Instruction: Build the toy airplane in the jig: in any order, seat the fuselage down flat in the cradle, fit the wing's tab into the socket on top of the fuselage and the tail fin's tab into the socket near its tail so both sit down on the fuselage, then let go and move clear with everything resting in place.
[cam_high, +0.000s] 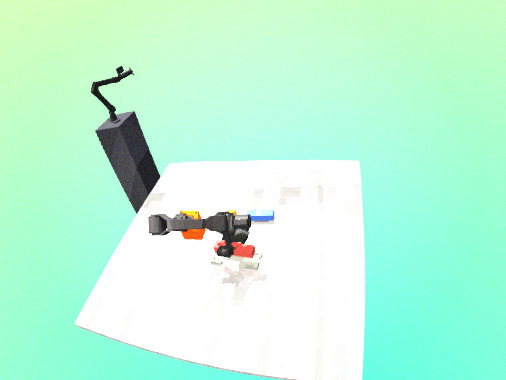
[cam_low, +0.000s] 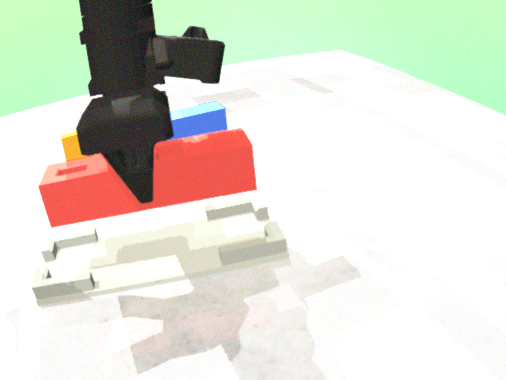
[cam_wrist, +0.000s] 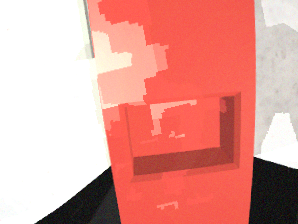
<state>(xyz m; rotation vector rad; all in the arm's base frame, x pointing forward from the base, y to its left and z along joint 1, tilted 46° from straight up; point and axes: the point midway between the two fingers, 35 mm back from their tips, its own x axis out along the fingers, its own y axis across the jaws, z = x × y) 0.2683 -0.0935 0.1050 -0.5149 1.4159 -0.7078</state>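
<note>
The red fuselage is long, with a socket in its top and a smaller one near its left end in the exterior view. My gripper is shut on its middle and holds it above the pale jig, roughly parallel to the cradle. The cradle's low corner walls show below it. The blue wing lies behind on the table. The yellow-orange tail fin is partly hidden behind my gripper and the fuselage.
The white table bears everything. An orange block with a yellow top is beneath my arm in the top view. A dark pillar with another black arm stands beyond the table's left edge.
</note>
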